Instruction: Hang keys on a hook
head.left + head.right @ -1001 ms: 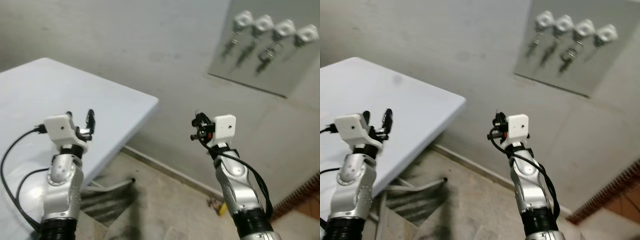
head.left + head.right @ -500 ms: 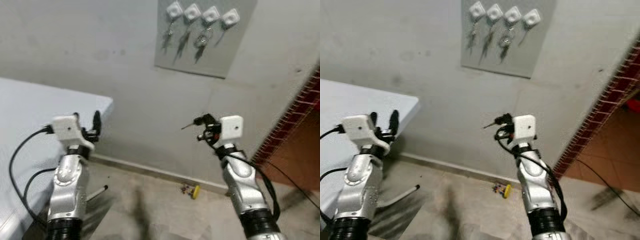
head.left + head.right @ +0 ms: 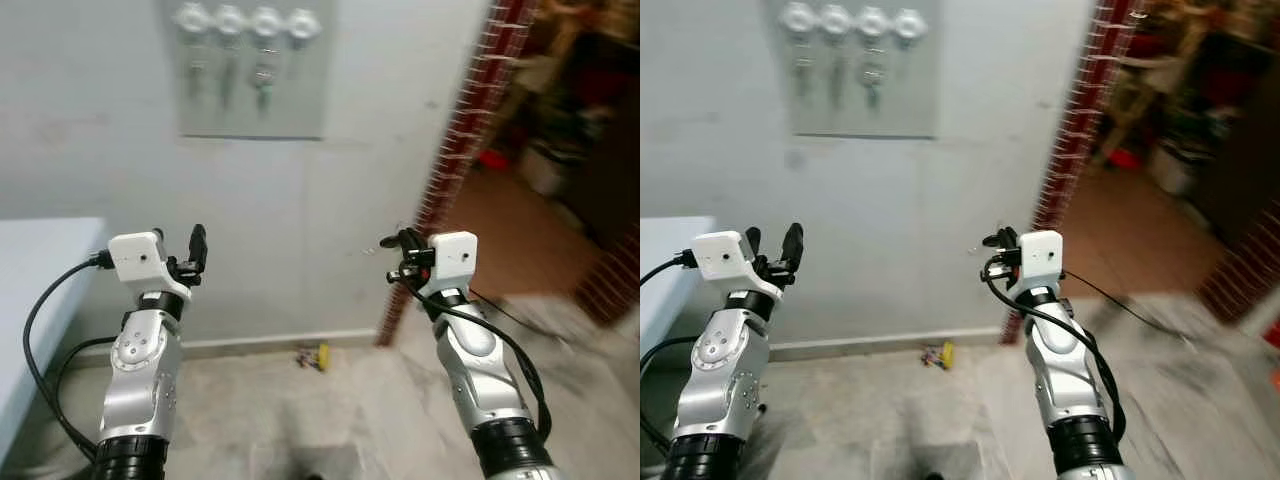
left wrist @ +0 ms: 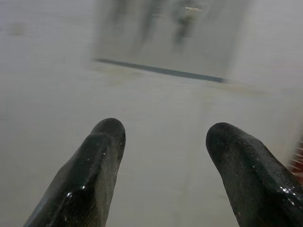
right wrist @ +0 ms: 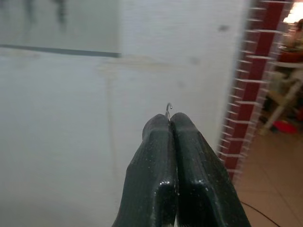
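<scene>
The grey wall (image 3: pixel 330 220) takes up most of the scene, w/ a brick-edged doorway (image 3: pixel 455 150) at the robot's right opening onto a tiled room. High on the wall, up and between the two arms, nearer the left one, sits the hook panel (image 3: pixel 252 70): a grey board w/ a row of four white hooks (image 3: pixel 248 20); three appear to carry keys already, the rightmost looks free, though it's blurred. A pale tabletop (image 3: pixel 35 290) corner shows at far left. The left pincer (image 3: pixel 197 250) is raised at chest height, fingers (image 4: pixel 94 165) wide apart and holding nothing, prob. just kept clear. The right pincer (image 3: pixel 395 258) is raised likewise, fingers pressed tight together on a thin wire ring (image 5: pixel 168 109) that pokes out past the tips; that's likely the key ring, gripped so its loop leads toward a hook. The keys themselves can't be made out. Panel is well above and apart, so approach and lift remain. A small yellow object (image 3: pixel 318 356) lies on the floor by the skirting.
</scene>
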You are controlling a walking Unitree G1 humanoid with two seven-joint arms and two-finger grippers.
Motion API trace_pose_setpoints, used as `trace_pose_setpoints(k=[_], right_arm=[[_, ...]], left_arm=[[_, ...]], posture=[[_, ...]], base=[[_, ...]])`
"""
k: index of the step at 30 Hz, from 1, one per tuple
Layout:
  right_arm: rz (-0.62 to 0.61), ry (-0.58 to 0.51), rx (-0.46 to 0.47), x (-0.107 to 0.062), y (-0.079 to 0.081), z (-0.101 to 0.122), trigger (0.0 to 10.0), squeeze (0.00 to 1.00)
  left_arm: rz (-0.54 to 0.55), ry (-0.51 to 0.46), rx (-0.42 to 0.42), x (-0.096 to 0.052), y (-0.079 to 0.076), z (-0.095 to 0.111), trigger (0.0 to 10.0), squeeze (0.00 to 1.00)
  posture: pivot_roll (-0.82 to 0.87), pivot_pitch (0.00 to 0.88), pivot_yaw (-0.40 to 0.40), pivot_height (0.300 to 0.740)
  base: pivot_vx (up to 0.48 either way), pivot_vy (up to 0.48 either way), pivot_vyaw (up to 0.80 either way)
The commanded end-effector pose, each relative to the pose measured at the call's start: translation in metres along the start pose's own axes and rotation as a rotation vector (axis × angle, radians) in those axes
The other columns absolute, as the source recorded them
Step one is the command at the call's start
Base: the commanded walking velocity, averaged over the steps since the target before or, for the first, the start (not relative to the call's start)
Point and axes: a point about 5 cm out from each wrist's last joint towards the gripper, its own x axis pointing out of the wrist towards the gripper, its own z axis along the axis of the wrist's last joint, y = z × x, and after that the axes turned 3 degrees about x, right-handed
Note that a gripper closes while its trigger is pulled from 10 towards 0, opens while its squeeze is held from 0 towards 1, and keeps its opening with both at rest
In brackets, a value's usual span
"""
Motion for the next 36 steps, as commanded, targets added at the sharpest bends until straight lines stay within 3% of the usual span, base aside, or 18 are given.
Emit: trace_pose_setpoints(k=[1,6,13,36], right_arm=[[-0.02,-0.014,-0.009,-0.001,-0.005,0.005,10.0,0.0],[-0.117,0.047,-0.025,-0.007,-0.017,-0.003,10.0,0.0],[-0.173,0.115,0.069,-0.02,-0.026,-0.011,10.0,0.0],[-0.021,0.035,0.058,-0.031,-0.015,0.002,10.0,0.0]], left_arm=[[-0.011,0.014,0.007,-0.003,-0.003,0.0,10.0,0.0],[-0.003,0.048,-0.002,-0.012,-0.001,-0.007,10.0,0.0],[0.017,0.088,-0.017,-0.026,0.005,-0.014,10.0,0.0],[0.006,0.096,-0.041,-0.033,0.005,-0.009,10.0,0.0]], posture=[[-0.11,0.0,-0.02,0.74],[-0.11,0.0,-0.021,0.74],[-0.11,0.005,-0.024,0.74],[-0.1,0.018,-0.025,0.74]], base=[[0.0,0.0,0.0],[0.0,0.0,0.0],[0.0,0.0,0.0],[0.044,0.0,0.0]])
